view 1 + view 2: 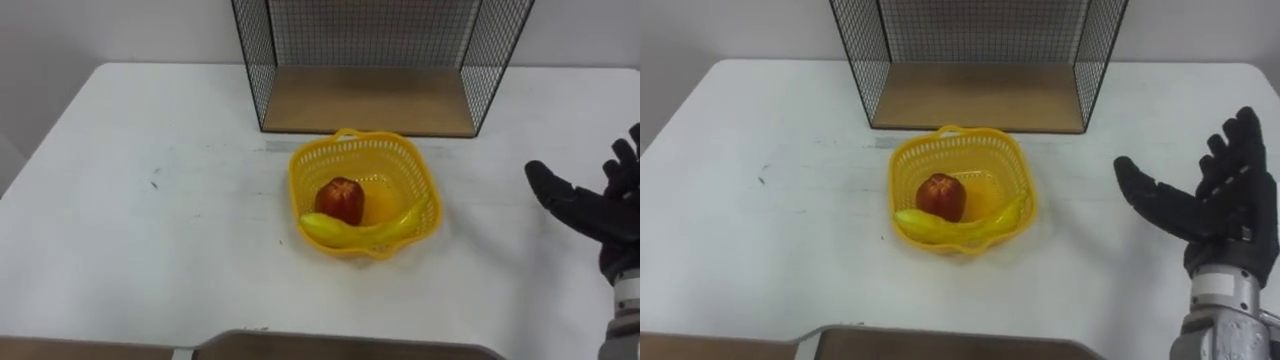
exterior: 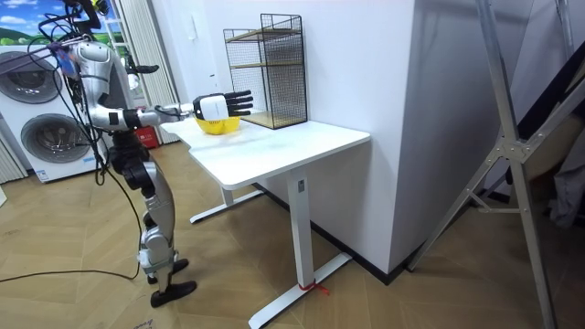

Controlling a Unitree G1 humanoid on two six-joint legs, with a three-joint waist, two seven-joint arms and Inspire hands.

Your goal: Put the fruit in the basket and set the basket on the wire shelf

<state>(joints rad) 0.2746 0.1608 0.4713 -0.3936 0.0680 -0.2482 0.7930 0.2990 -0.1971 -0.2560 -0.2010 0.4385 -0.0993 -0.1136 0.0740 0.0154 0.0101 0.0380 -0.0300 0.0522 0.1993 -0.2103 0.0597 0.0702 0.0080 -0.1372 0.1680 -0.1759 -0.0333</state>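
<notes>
Eye views: yellow plastic basket, lattice walls and wavy rim with a small loop handle at the back, sits mid-table toward the far edge, just in front of the wire shelf. Fruit is already in it: a round red apple, with a long curved yellow banana lying across the near side against the rim. The basket is on the table, not on the shelf. The shelf is black wire mesh with a flat wooden base board, open toward the robot. Right hand, black, is over the table's right side, well apart from the basket, fingers straight and spread, holding nothing. Room view adds: the shelf has a second wooden tier higher up, the table is a white slab on white legs against the wall, and the robot stands upright at the end on the room view's left, right arm stretched level over the top, with washing machines behind it.
</notes>
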